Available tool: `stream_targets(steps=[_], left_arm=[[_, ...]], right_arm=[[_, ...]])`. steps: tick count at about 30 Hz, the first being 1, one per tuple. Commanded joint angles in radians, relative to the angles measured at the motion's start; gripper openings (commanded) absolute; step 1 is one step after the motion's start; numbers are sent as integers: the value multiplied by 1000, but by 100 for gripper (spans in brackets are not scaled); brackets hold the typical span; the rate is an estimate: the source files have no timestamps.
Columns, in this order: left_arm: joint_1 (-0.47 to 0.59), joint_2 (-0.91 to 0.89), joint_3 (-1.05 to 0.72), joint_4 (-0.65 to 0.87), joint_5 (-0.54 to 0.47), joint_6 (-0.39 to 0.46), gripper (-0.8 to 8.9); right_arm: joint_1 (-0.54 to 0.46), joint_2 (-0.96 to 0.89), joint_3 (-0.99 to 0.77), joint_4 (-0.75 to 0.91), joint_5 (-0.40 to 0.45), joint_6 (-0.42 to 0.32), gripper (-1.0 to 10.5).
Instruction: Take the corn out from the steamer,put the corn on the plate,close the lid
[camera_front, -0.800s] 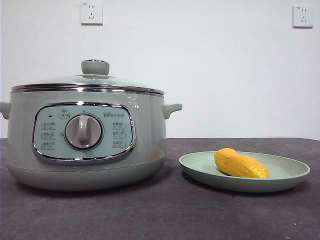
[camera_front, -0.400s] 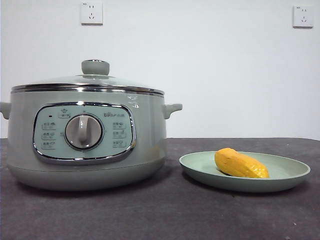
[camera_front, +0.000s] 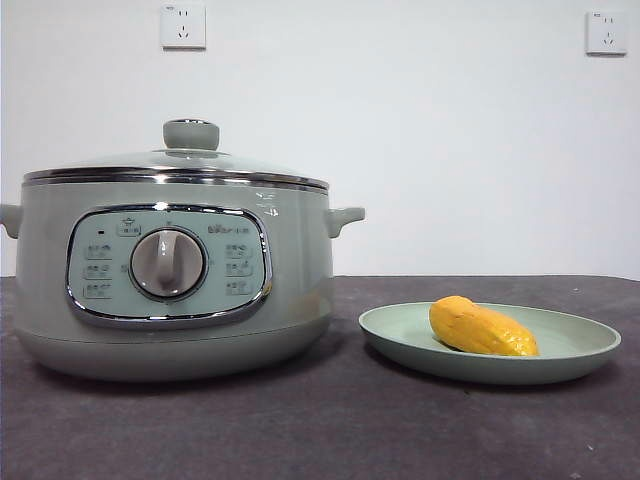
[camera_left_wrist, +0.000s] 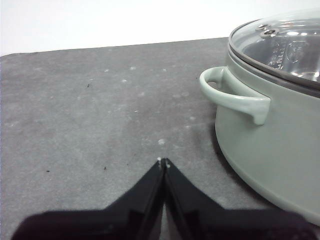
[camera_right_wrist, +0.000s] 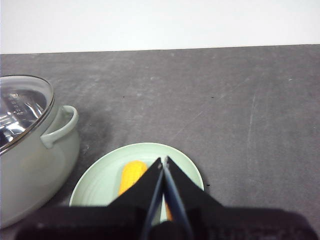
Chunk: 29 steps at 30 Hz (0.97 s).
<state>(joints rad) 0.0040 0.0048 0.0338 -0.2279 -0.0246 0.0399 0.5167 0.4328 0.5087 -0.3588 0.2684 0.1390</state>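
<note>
Both claws pressed together and empty: left claw low over bare worktop beside steamer, right claw above plate. Corn lying on plate; lid seated on chrome rim, so task apparently complete, arms parked clear.

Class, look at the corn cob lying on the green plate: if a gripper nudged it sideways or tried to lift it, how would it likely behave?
The corn is oblong with tapered ends, so a sideways nudge would probably roll it across the plate. The plate's raised rim might stop it. Its bumpy surface should give the jaws some grip, though the rounded shape could let it slip if pinched off-centre. It looks stiff, not floppy.
</note>
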Motion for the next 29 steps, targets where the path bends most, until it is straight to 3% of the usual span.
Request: stream_targets(steps=[1,18,24,29], left_arm=[[3,-3,-16,7,2,-11,-1],[3,-3,-16,8,2,-11,-1],[3,-3,-16,8,2,-11,-1],[3,-3,-16,8,2,-11,-1]], right_arm=[[1,-1,-6,6,0,9,1],[1,-1,-6,6,1,6,1],[-21,-31,-13,-28,135,-121,1],[-129,-101,-73,24,79,-175,1]])
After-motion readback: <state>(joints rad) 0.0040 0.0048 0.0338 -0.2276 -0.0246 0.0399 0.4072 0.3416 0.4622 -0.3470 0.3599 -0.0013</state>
